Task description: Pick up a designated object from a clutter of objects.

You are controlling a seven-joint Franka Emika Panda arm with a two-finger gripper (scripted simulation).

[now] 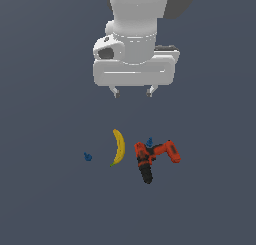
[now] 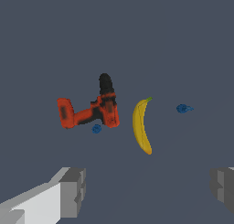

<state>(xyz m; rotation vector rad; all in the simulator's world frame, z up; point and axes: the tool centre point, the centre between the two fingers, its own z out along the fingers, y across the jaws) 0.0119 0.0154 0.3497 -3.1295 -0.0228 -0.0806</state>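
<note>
My gripper hangs open and empty, well above the clutter of objects; its two fingertips frame the wrist view. Below lie a yellow banana and a red-and-black power drill. One tiny dark-blue knobby piece with a short pointed stem lies alone on the far side of the banana from the drill; I take it for the designated object. A second tiny blue piece sits right against the drill's body.
Everything rests on a plain dark grey floor. The banana separates the lone blue piece from the drill, with a gap on each side of it.
</note>
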